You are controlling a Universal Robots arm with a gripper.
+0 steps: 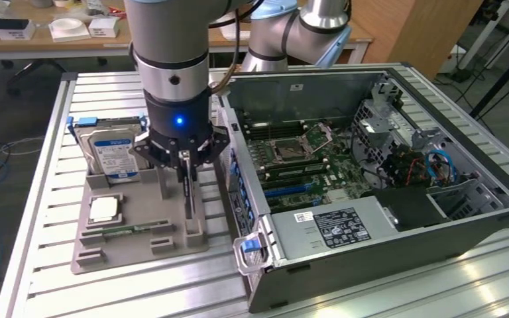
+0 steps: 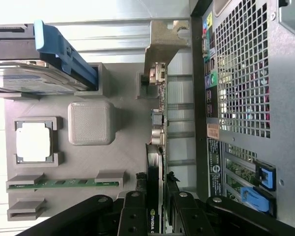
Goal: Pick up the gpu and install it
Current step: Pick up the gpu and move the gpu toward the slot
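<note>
Two things decide whether this pick goes well: a square grip and a straight pull. My hand [image 1: 183, 164] stands left of centre in the exterior view, pointing straight down over the grey holder tray [image 1: 140, 250] on the table [image 1: 51, 199], and it has the gpu [image 1: 190, 205] by its upper edge. The card stands on edge in a slot at the tray's right side, just beside the outer wall of the open computer case [image 1: 370, 252]. Its foot looks seated in the holder, so I judge the lift has not begun.

To do it well I would keep the card vertical and draw it straight up along its slot so it does not bind. I would also mind the case wall and its blue latch [image 1: 250, 246], close on the right. The hard drive [image 1: 113, 156], in the tray's upper left, is well apart from my grip.

From the wrist I see the card edge-on, running away from me, with its pale metal bracket [image 2: 163, 42] at the far end. My fingers [image 2: 179, 214] flank it on both sides near the end with the green maker's label. The hand is drawn in to a narrow gap, no wider than the thin card, and the pads seem to press both faces. I take that as a grip on the gpu.
</note>
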